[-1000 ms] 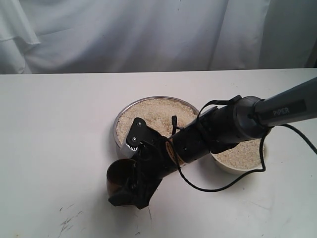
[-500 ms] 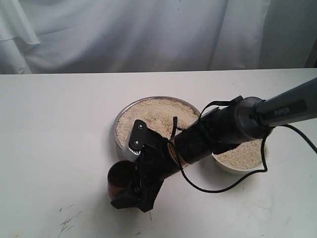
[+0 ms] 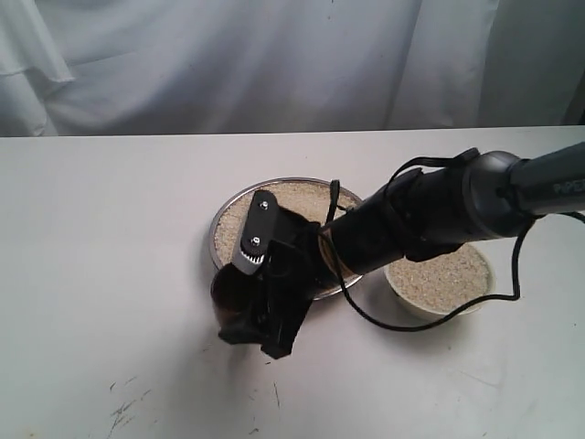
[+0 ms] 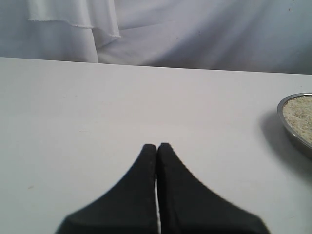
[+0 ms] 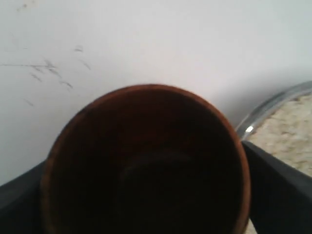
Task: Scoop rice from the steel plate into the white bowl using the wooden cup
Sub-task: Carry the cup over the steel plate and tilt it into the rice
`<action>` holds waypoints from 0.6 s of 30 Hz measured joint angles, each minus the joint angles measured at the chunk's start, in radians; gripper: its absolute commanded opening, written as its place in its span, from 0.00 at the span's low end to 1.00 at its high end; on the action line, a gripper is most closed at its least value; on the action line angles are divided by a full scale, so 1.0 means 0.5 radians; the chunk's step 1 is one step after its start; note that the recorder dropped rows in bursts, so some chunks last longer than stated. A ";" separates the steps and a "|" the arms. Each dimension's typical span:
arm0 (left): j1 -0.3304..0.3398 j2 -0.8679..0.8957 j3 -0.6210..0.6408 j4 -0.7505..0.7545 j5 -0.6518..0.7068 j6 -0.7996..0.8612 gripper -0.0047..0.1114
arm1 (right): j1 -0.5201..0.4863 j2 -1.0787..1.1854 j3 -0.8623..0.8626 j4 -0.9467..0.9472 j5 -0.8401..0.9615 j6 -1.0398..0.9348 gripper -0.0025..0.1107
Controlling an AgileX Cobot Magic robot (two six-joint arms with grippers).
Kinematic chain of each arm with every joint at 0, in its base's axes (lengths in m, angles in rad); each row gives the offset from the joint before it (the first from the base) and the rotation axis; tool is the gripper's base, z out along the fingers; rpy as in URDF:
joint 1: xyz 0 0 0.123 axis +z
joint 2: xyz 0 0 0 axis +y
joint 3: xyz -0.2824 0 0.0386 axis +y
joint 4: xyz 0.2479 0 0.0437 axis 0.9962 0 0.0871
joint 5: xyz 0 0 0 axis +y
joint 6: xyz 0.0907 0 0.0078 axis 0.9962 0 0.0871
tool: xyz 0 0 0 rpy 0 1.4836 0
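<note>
Right wrist view alone: wooden cup dark inside, pinched in right end effector

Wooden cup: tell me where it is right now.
In the exterior view the wooden cup is left of centre, held between the right fingers at the front-left rim of the steel plate, well left of the white bowl.

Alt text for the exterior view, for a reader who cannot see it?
The right gripper holds the wooden cup at the near-left rim of the steel plate of rice, its arm reaching across the plate from the right. The white bowl, also holding rice, sits to the plate's right on a white table.
</note>
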 measured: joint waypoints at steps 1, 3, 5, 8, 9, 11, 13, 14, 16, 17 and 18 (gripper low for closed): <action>0.000 0.000 0.000 0.000 0.000 0.000 0.04 | 0.000 -0.030 0.000 0.000 0.073 0.000 0.02; 0.000 0.000 0.000 0.000 0.000 0.000 0.04 | 0.000 -0.085 0.000 0.000 0.314 0.000 0.02; 0.000 0.000 0.000 0.000 0.000 0.000 0.04 | 0.000 -0.137 0.000 0.000 0.529 -0.007 0.02; 0.000 0.000 0.000 0.000 0.000 0.000 0.04 | 0.000 -0.208 0.000 0.000 0.721 -0.014 0.02; 0.000 0.000 0.000 0.000 0.000 0.000 0.04 | 0.000 -0.228 0.000 0.000 0.736 -0.015 0.02; 0.000 0.000 0.000 0.000 0.000 0.000 0.04 | 0.000 -0.265 0.000 0.000 0.749 -0.017 0.02; 0.000 0.000 0.000 0.000 0.000 0.000 0.04 | 0.000 -0.275 0.000 0.000 0.752 -0.027 0.02; 0.000 0.000 0.000 0.000 0.000 0.000 0.04 | 0.000 -0.278 0.000 0.000 0.752 -0.032 0.02; 0.000 0.000 0.000 0.000 0.000 0.000 0.04 | 0.000 -0.278 0.003 0.000 0.763 -0.071 0.02; 0.000 0.000 0.000 0.000 0.000 0.000 0.04 | 0.000 -0.278 0.003 0.000 0.787 -0.102 0.02; 0.000 0.000 0.000 0.000 0.000 0.000 0.04 | 0.000 -0.278 0.003 0.000 0.828 -0.129 0.02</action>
